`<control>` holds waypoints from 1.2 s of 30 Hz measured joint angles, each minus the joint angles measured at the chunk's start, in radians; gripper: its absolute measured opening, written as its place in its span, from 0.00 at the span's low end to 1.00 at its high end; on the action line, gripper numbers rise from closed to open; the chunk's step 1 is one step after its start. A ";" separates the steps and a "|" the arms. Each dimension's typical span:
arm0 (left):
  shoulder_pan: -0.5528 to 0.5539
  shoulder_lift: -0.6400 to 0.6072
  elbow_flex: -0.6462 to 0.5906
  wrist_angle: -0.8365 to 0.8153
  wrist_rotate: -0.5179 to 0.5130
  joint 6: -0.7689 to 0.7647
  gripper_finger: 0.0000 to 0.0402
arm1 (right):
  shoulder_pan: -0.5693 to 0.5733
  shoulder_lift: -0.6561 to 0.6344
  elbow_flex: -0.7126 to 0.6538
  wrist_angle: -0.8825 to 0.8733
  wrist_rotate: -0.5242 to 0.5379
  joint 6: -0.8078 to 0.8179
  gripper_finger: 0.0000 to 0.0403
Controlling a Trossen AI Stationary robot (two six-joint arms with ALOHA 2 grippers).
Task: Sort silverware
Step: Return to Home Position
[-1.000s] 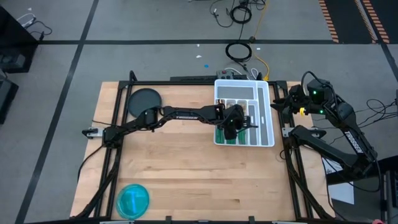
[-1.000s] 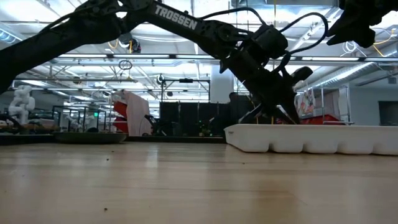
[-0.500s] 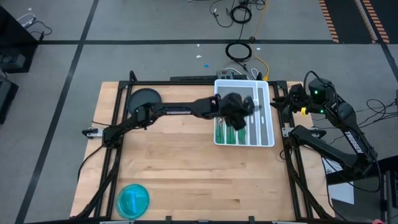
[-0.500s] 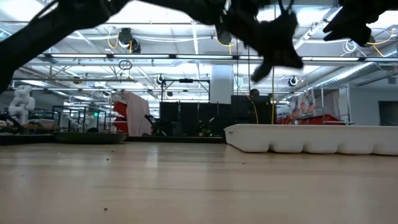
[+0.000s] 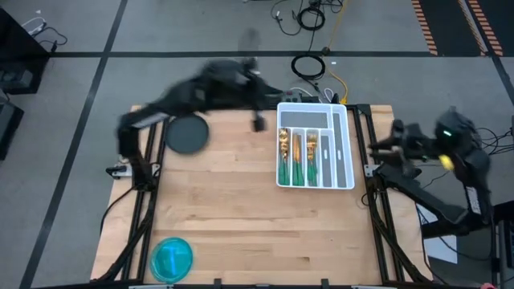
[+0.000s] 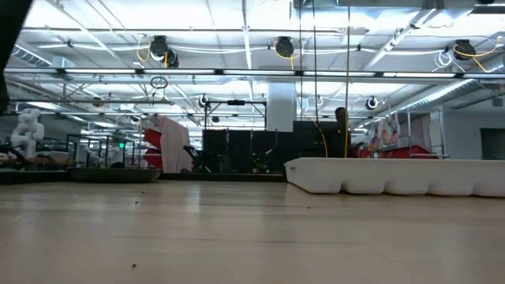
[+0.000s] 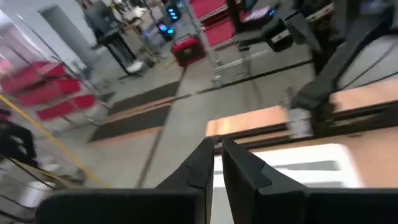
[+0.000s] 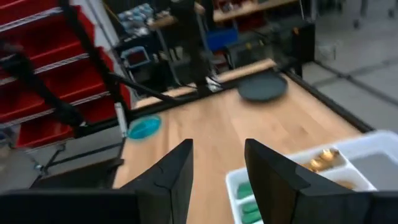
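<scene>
Now my left pincer (image 7: pixel 217 145), pressed together, has swung off the tray (image 5: pixel 344 152) to the table's (image 5: pixel 241 217) twelve o'clock edge, baring the silverware (image 5: pixel 295 157); right pincer (image 8: pixel 217 153) hangs spread at three o'clock.

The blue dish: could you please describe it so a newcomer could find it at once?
Start at the wooden table and go to its bottom left corner in the high view. The blue dish lies there alone; it is bright blue, whereas the other round plate is dark.
</scene>
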 joint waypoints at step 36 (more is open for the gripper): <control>0.017 -1.247 -1.316 0.378 0.222 -0.554 0.10 | 0.169 -0.377 -0.175 0.100 0.166 0.276 0.08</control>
